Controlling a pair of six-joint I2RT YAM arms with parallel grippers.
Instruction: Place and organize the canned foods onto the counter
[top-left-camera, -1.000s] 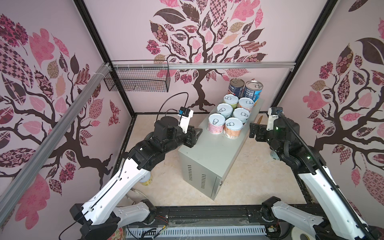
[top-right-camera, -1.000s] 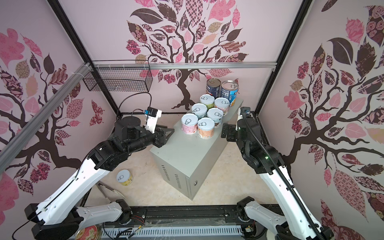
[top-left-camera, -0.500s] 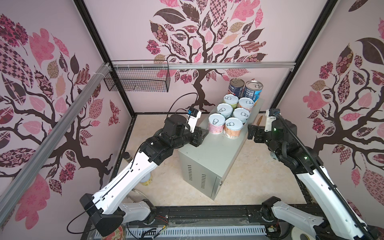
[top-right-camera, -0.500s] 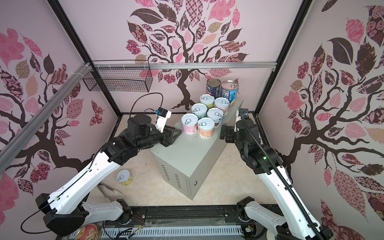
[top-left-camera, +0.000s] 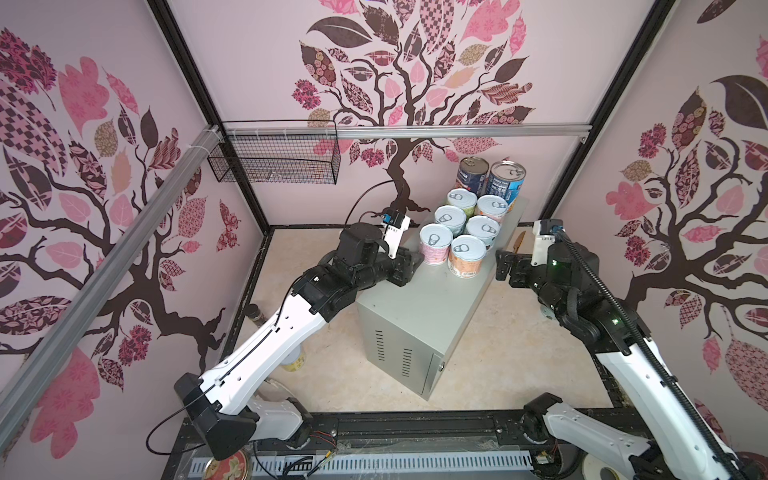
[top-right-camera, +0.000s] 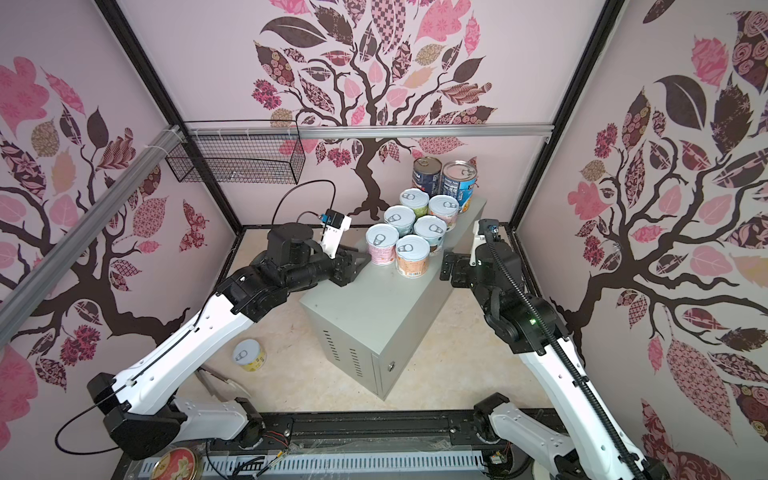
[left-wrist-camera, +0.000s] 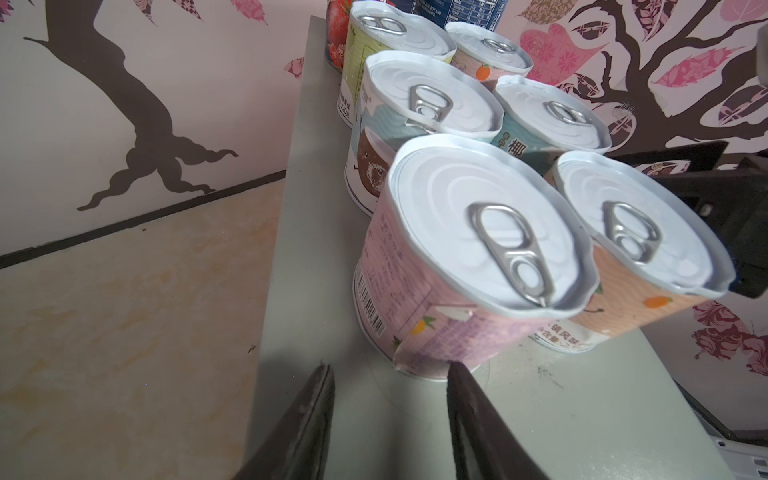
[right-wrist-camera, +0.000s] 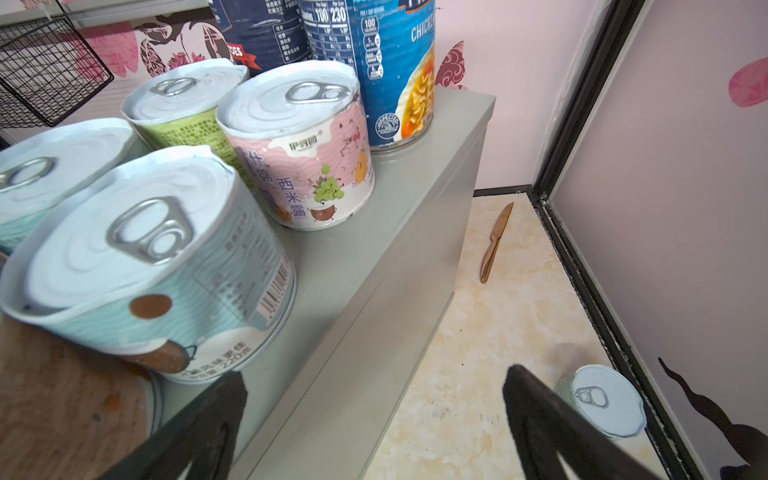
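The counter (top-left-camera: 415, 307) (top-right-camera: 374, 299) is a grey metal box. At its far end the canned foods stand in two rows: two tall blue tins (top-left-camera: 505, 178) at the back, then several short pastel ones. The pink can (top-left-camera: 435, 243) (left-wrist-camera: 478, 249) and the orange can (top-left-camera: 467, 255) (left-wrist-camera: 636, 249) are nearest. My left gripper (top-left-camera: 409, 266) (left-wrist-camera: 390, 368) hovers low over the counter top just in front of the pink can, narrowly open and empty. My right gripper (top-left-camera: 505, 266) (right-wrist-camera: 374, 374) is wide open, straddling the counter's right edge. A yellow can (top-right-camera: 248, 354) and another can (right-wrist-camera: 602, 401) stand on the floor.
A black wire basket (top-left-camera: 274, 160) hangs on the back wall. A copper knife (right-wrist-camera: 494, 243) lies on the floor right of the counter. A small dark jar (top-left-camera: 255, 311) stands by the left wall, and a flat red-gold tin (top-right-camera: 178, 465) sits at the front edge.
My left arm has reached rightward over the counter, bringing its gripper up to the pink can. The right gripper has barely shifted. The pink can has moved slightly back and to the right.
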